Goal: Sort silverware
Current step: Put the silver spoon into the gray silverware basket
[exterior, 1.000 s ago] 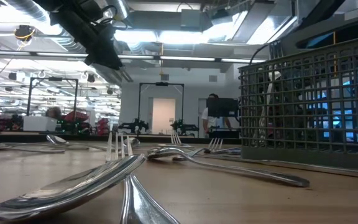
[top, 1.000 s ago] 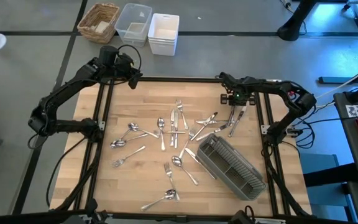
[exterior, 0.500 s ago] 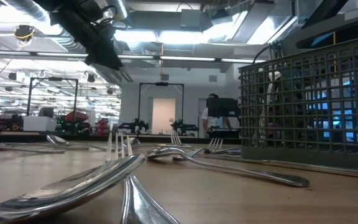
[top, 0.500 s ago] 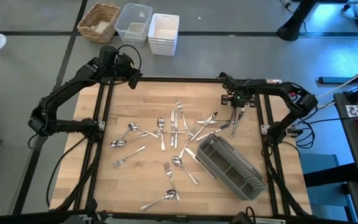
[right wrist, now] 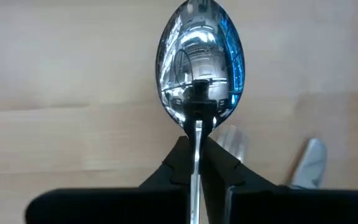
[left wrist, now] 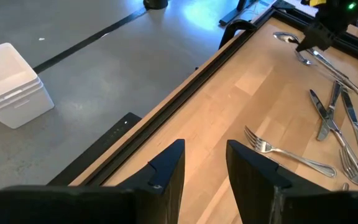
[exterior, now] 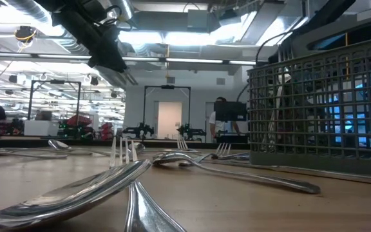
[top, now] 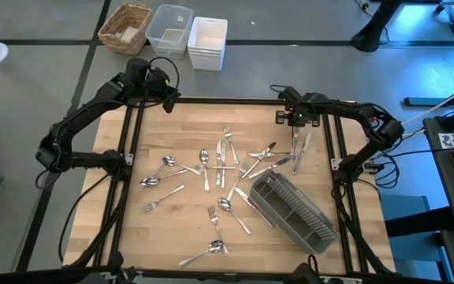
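The silverware [top: 225, 158], forks, spoons and knives, lies scattered flat on the wooden table [top: 164, 229]. My right gripper [top: 294, 120] hovers over the far right part of the table. It is shut on a spoon [right wrist: 197, 68], whose shiny bowl shows past the fingertips in the right wrist view. My left gripper [top: 168, 102] hangs open and empty above the table's far left corner [left wrist: 204, 165]. A fork [left wrist: 284, 152] lies on the wood ahead of it. My right gripper pinches the spoon's neck [right wrist: 196, 127], just behind the bowl, between its two fingers [right wrist: 219, 165]. The fingers point steeply down, and the handle hangs down below them. The bowl sticks out forward and up from the fingertips, and the blurred table behind it suggests it is lifted clear.
A grey slatted caddy [top: 294, 209] lies at the near right and fills the right of the low view [exterior: 321, 106]. Black frame rails [top: 132, 142] edge the table. A wicker basket [top: 124, 28], a clear tub [top: 169, 30] and white tubs [top: 207, 41] stand beyond the far edge.
My right gripper has risen a little and shifted toward the table's far edge with the spoon in its fingers. The scattered silverware has stayed where it lay.
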Controlling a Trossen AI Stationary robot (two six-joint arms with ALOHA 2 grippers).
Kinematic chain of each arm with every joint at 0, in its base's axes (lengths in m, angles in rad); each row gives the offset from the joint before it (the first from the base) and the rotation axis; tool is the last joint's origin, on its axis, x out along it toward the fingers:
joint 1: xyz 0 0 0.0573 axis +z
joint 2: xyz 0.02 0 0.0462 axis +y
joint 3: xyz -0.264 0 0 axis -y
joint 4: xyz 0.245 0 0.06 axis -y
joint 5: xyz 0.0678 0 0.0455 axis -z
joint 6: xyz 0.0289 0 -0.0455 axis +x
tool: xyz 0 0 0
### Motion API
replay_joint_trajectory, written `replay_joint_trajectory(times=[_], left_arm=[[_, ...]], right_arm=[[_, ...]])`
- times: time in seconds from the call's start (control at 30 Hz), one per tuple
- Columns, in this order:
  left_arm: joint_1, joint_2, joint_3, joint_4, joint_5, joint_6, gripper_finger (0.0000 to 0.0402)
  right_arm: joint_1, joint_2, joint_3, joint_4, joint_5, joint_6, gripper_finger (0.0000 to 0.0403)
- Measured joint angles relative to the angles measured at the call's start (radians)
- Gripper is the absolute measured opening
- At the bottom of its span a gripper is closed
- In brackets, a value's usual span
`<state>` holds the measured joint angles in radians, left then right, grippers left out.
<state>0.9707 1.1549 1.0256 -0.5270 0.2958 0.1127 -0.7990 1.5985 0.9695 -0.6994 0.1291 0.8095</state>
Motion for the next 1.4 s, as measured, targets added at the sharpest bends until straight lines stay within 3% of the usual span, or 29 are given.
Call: replay_joint_trajectory(times=[0.33,0.6,0.87,1.07,1.4], left_arm=[[0.0,0.0,0.0,0.0,0.0,0.0,0.0111],[-0.001,0.0,0.0,0.001,0.0,0.011,0.0111],[-0.001,0.0,0.0,0.001,0.0,0.071,0.0111],[-0.002,0.0,0.0,0.0,0.0,0.06,0.0111],[-0.002,0.0,0.0,0.0,0.0,0.059,0.0111]], right_arm=[[0.001,-0.001,0.233,-0.011,0.008,-0.12,0.0013],[0.022,-0.001,0.503,-0.016,-0.085,-0.265,0.0013],[0.169,-0.003,0.777,-0.073,-0.107,-0.365,0.0012],[0.375,-0.003,0.894,-0.193,0.118,-0.339,0.0011],[0.735,-0.076,0.923,-0.459,0.471,0.02,0.0011]])
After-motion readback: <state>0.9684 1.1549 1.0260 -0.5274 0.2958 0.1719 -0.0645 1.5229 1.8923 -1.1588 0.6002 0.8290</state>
